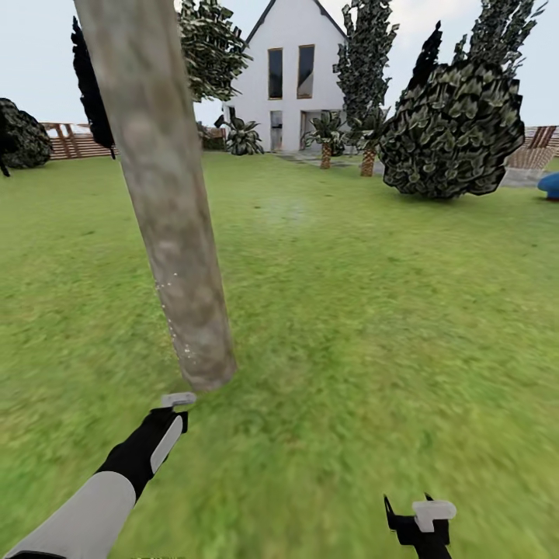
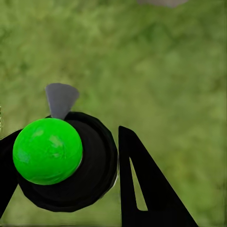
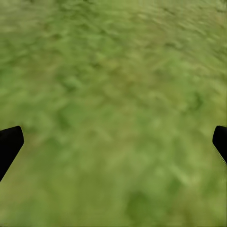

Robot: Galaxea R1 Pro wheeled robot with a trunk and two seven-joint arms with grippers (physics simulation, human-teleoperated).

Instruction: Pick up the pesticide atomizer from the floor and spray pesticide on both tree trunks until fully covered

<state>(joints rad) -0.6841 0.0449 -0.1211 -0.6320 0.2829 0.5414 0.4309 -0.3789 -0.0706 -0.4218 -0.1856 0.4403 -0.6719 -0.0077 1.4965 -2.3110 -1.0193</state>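
Gripping atomizer (image 2: 66, 161), left claw (image 2: 66, 189).

tree trunk (image 1: 167, 210): top cut off | right end effector (image 1: 423, 522): partly cropped

The tree trunk (image 1: 167, 210) stands on the grass (image 1: 349, 326) at left, w/ the left pincer (image 1: 178, 401) just before its foot. The house (image 1: 291, 78) is far behind, bush (image 1: 454, 132) at right.

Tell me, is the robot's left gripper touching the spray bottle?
Touching. In the left wrist view the left gripper has its dark fingers pressed against both sides of the black, green-capped pesticide atomizer, with no gap.
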